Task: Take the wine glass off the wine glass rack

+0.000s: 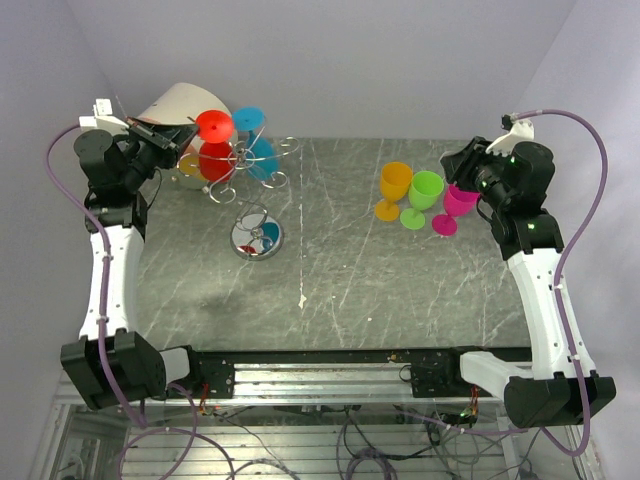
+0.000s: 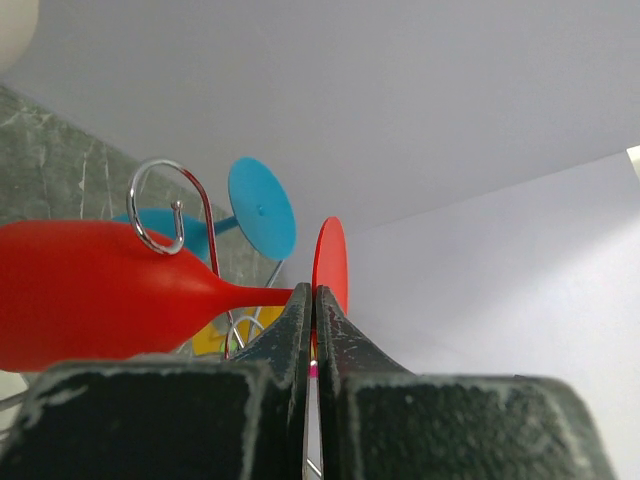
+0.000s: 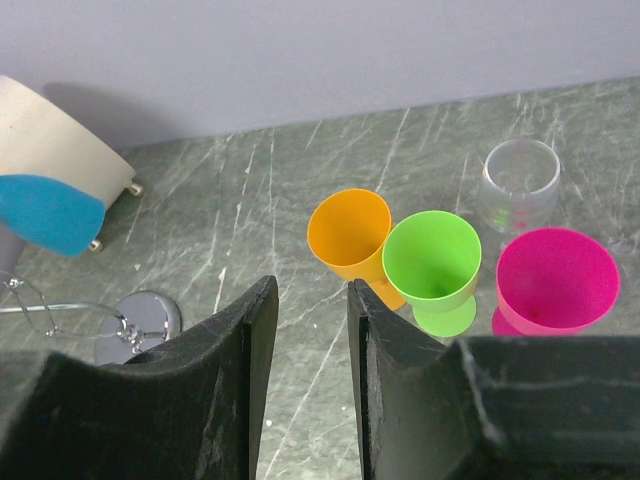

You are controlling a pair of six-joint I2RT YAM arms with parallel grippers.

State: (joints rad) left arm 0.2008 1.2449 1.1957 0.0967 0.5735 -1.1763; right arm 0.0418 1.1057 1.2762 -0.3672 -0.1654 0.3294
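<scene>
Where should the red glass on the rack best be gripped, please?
By its thin stem beside the foot, coming from the left: the red glass hangs upside down, its bowl looks too wide, and the left claw is shut there.

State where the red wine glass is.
The red wine glass is far left in the top view, at the wine glass rack, beside the blue glass, its stem clamped in the left gripper.

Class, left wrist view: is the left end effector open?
No, the left end effector is shut on the stem of the red wine glass.
</scene>
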